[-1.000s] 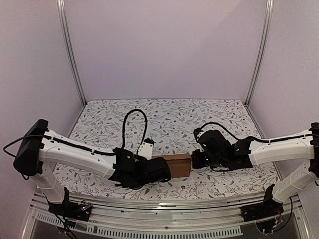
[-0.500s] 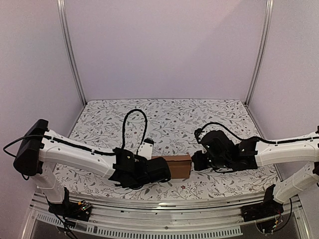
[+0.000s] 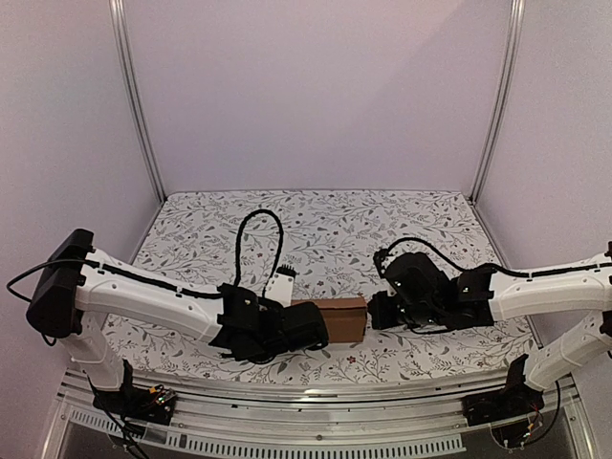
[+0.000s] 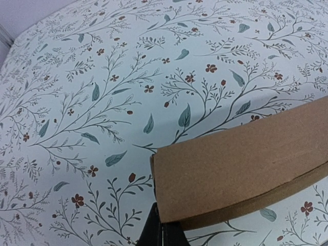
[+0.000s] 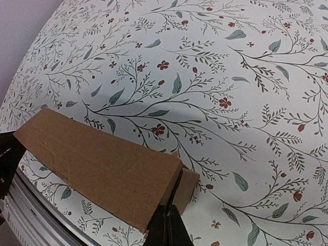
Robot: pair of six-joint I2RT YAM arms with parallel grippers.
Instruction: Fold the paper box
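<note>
The paper box (image 3: 344, 316) is a small brown oblong carton lying on the flowered table cover between my two grippers. My left gripper (image 3: 321, 325) is shut, its closed tips touching the lower corner of the box's left end (image 4: 163, 228); the box (image 4: 241, 164) fills the lower right of the left wrist view. My right gripper (image 3: 375, 311) is shut too. Its closed tips (image 5: 166, 218) sit at the slit between the box body (image 5: 102, 164) and a slightly open end flap (image 5: 187, 185). Neither gripper has cardboard between its fingers.
The flowered table cover (image 3: 325, 229) stretches behind the box to the back wall. Aluminium posts (image 3: 134, 96) (image 3: 499, 96) stand at the rear corners and a metal rail (image 3: 306, 397) runs along the near edge. A black cable (image 3: 251, 229) loops above the left wrist.
The right arm's forearm has sunk a little and its wrist has shifted slightly. The box and the left arm have not moved.
</note>
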